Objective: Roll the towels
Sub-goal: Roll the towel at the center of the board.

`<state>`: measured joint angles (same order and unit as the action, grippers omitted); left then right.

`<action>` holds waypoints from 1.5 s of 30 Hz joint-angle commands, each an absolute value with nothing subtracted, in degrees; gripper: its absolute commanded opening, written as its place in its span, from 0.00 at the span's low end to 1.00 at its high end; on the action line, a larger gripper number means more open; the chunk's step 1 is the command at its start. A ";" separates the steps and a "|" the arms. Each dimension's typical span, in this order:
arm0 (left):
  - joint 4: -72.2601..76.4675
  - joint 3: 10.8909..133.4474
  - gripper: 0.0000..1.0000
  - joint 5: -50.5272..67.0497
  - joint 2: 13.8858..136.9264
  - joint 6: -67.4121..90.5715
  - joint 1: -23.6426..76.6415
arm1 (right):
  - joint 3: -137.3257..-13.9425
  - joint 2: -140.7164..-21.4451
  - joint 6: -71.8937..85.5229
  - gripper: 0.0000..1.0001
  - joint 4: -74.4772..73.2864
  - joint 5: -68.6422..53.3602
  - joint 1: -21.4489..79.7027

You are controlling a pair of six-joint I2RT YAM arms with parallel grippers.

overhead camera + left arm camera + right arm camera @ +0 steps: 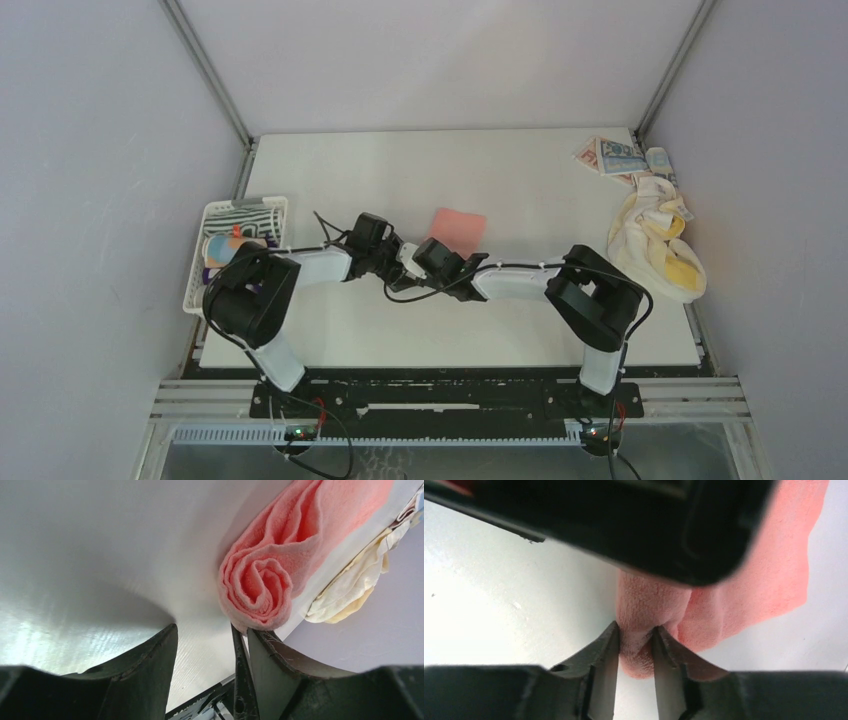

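Near the middle of the white table [520,300] lies the salmon-pink towel [458,228], its far part flat and its near edge wound into a loose roll. Both arms reach inward from their bases and meet at that near edge.

The right gripper [635,630] is clamped on the roll: its two fingers [606,655] press a thick fold of pink cloth from either side, and the fold bulges out below the tips.

The left gripper [214,629] has its jaws apart, with bare table between them. In its wrist view the spiral end of the roll sits just beyond the finger on the right of that view, at its tip; whether cloth and finger touch I cannot tell. It holds nothing.

At the table's far right corner a cream-yellow towel [655,245] lies in a crumpled heap, with a blue-printed towel [620,155] just behind it.

On the left edge stands a white slotted basket [200,285] with a black-and-white striped towel [250,215] at its far end and other coloured cloth nearer, partly hidden by the left arm.
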<state>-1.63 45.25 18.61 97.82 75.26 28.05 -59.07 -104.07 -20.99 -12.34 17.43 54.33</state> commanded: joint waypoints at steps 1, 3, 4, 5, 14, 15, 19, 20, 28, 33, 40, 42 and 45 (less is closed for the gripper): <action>-9.84 42.48 0.61 12.17 98.43 70.78 25.70 | -61.82 -107.27 -19.81 0.23 -21.33 9.46 54.27; -9.82 41.45 0.61 11.86 97.02 70.67 25.26 | -63.08 -107.31 -19.15 0.15 -22.79 6.77 54.59; -9.78 40.81 0.61 11.73 96.03 70.65 25.04 | -63.76 -107.25 -18.70 0.12 -23.38 5.38 54.71; -9.65 39.99 0.62 11.74 95.08 70.71 24.74 | -64.22 -107.16 -18.08 0.10 -23.84 3.62 54.90; -11.53 33.42 0.66 10.73 80.80 70.41 21.45 | -66.20 -107.06 -9.40 0.00 -24.23 -19.91 51.85; -11.86 33.06 0.67 10.60 79.37 70.37 21.40 | -66.26 -107.54 -8.26 0.00 -24.09 -22.74 50.95; -12.22 31.17 0.69 9.89 73.80 71.15 21.37 | -65.95 -109.55 -3.45 0.00 -22.57 -34.01 46.91; -12.22 30.60 0.69 9.79 72.62 71.42 21.39 | -65.92 -110.30 -2.01 0.00 -21.93 -37.08 45.67; -10.73 26.19 0.75 10.03 63.44 73.20 21.70 | -65.48 -117.95 10.94 0.00 -13.02 -58.63 35.98; -8.52 26.89 0.77 10.30 64.05 73.13 23.53 | -67.52 -122.64 15.07 0.00 -12.34 -66.29 32.61; -5.10 31.20 0.77 10.76 72.28 73.08 25.14 | -70.03 -126.99 16.78 0.00 -14.53 -68.22 30.56; -3.40 32.26 0.77 11.46 74.75 73.15 25.47 | -70.39 -127.84 16.62 0.00 -15.43 -67.88 30.42; -2.47 34.05 0.77 11.69 77.29 73.22 25.66 | -70.40 -128.67 16.49 0.00 -16.23 -67.87 30.27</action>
